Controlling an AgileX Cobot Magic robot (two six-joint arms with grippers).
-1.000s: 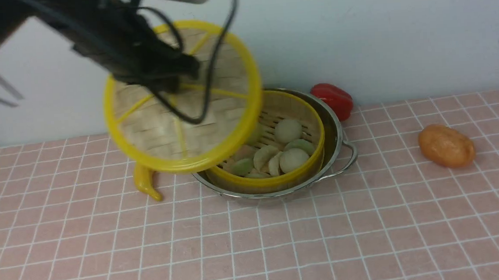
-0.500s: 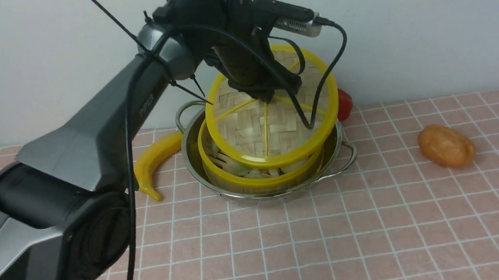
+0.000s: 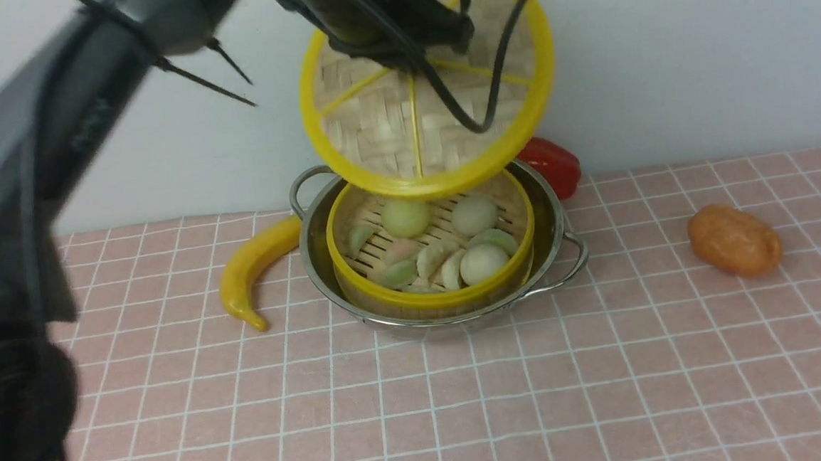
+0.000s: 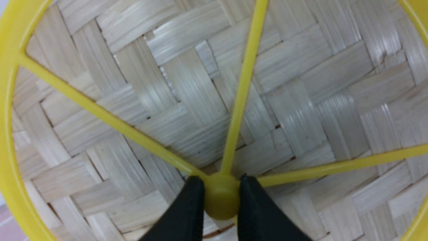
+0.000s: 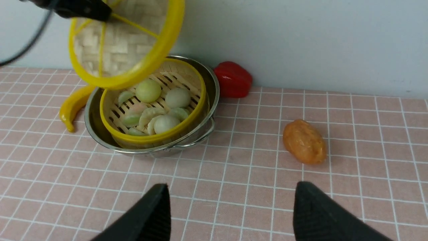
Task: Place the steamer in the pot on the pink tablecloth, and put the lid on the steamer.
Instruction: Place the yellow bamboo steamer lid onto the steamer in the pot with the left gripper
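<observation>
The lid [image 3: 376, 133] is seen held aloft by the left pincer [image 4: 220, 187], whose 2 black fingers [image 4: 187, 214] are clamped on the yellow hub [image 4: 221, 204] where the spokes meet. The woven disc is tilted steeply, its spoked face turned toward the robot and its lower rim hung beneath the pincer.

Directly below the left pincer, the steamer [image 3: 436, 301] is seated inside the pot [image 3: 546, 211], and the pot is set on the pink tablecloth [image 3: 534, 394]. The basket is left uncovered, so pale and green dumplings [image 3: 482, 262] are shown on its slatted bottom. The lid's lowest edge is seen just over the steamer's far rim; whether the 2 are touching cannot be told.

Below and to the left of the left pincer, a yellow banana [image 3: 252, 265] is laid just beside the pot. Below and to its right, a red pepper [image 3: 555, 166] is tucked behind the pot, against the wall.

The right pincer [image 5: 231, 187] is held high over the cloth with its jaws spread wide and nothing between them. Beyond its tips, an orange lump [image 5: 304, 142] is laid on the cloth, well apart from the pot.
</observation>
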